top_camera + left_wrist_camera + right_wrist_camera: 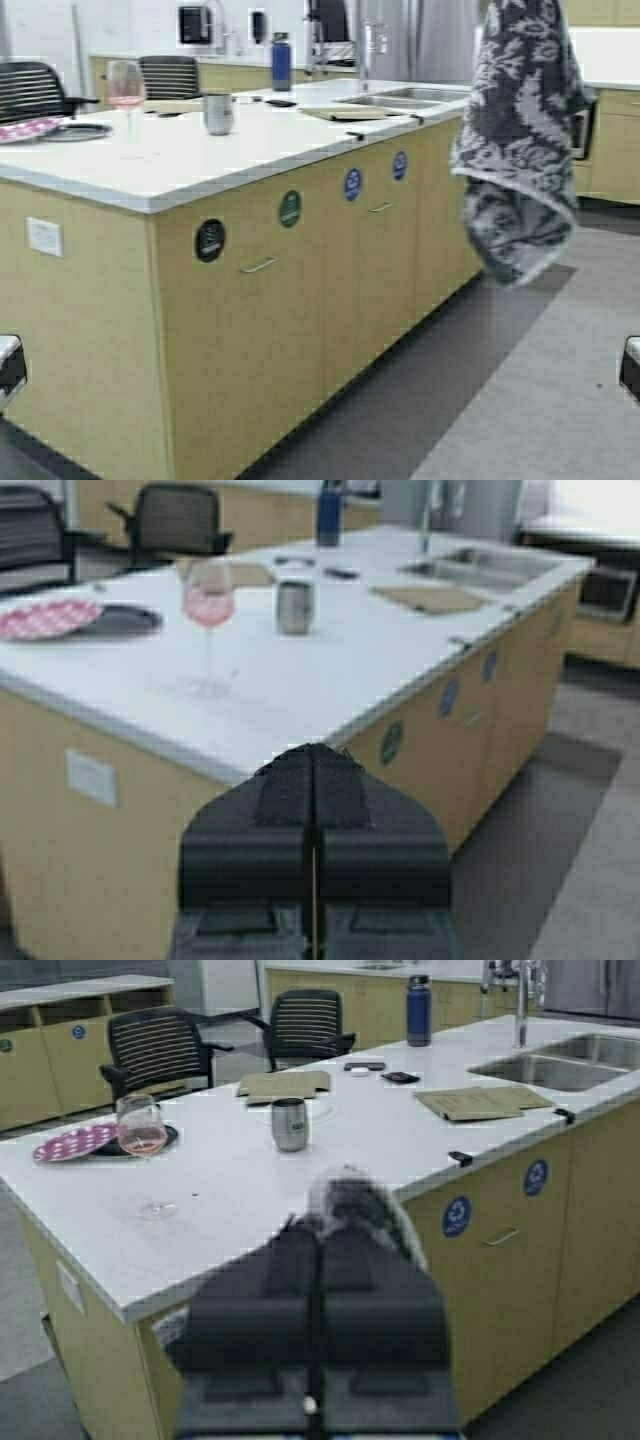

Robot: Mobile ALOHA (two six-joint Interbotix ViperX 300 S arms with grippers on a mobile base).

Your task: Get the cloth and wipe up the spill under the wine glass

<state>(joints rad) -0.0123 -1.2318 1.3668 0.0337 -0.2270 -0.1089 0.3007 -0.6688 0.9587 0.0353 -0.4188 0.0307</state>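
- The right gripper sits nearest its own camera, jaws pressed together on a bunched fold of the cloth, whose dark and pale grey fabric pokes out just beyond the fingertips; in the high view the cloth hangs from above on the robot's right, long axis vertical, drooping limp beside the counter's sink end and clear of the floor
- The left gripper is held short of the counter edge, jaws closed flat against each other with nothing between them
- The counter lies ahead of both arms; the wine glass stands upright on it toward the robot's left, well apart from the hanging cloth, so the cloth-bearing arm is judged the farther of the two from the glass, and the cloth would have to travel forward and leftward
- The glass shows pink liquid in its bowl; a faint wet patch seems to surround its foot
- Farther back stands a steel tumbler
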